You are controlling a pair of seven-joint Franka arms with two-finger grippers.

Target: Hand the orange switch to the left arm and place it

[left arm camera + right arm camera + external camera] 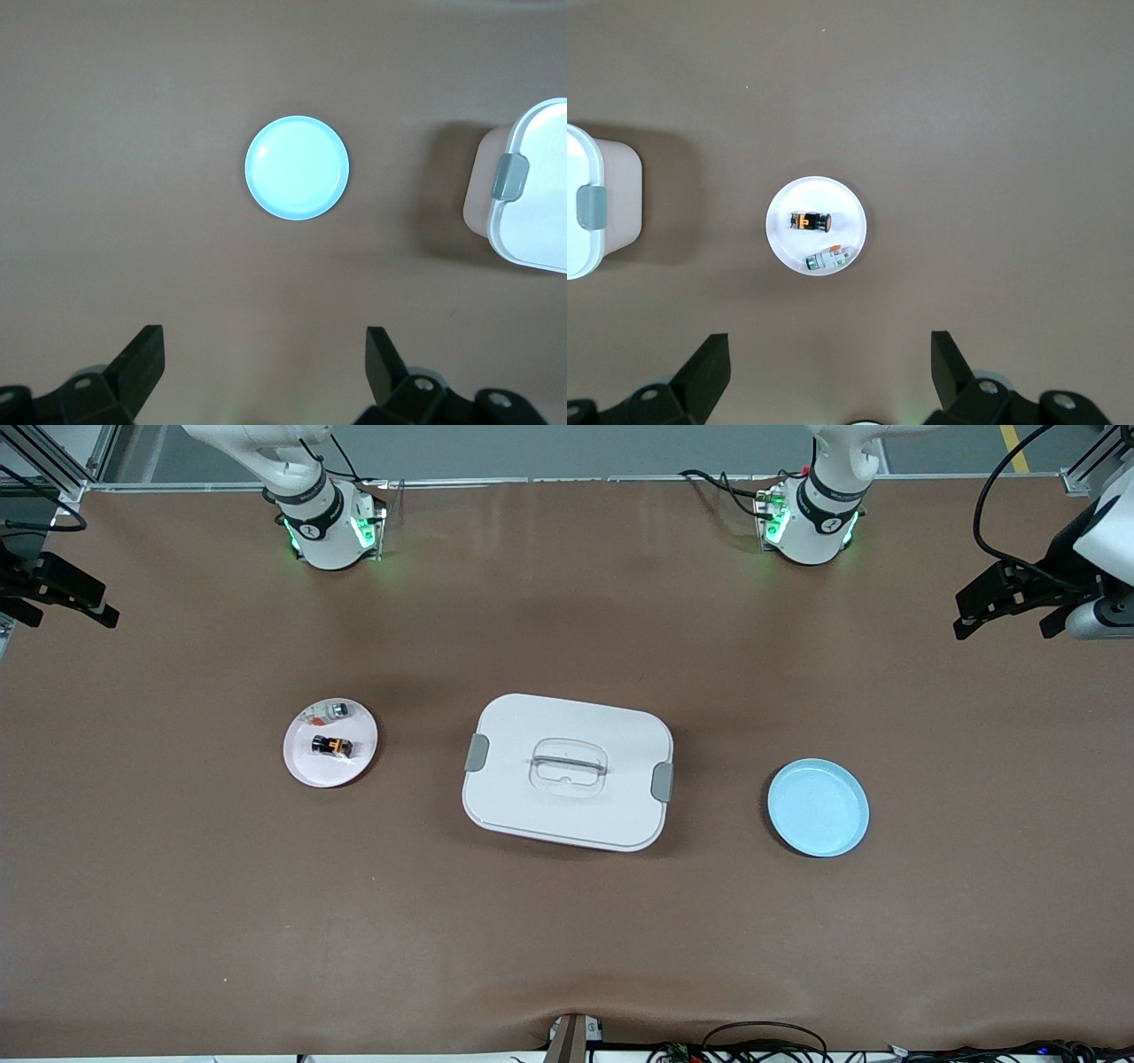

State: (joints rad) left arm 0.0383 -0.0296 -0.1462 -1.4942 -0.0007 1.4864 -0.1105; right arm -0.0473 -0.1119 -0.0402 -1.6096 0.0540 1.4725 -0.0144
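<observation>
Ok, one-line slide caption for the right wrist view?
Open right end effector high over white plate holding orange switch and clear part; box beside.

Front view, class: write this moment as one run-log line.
stage: not started | orange switch: on white plate | box: between plates | blue plate: empty | left gripper: open, high | right gripper: open, high
</observation>
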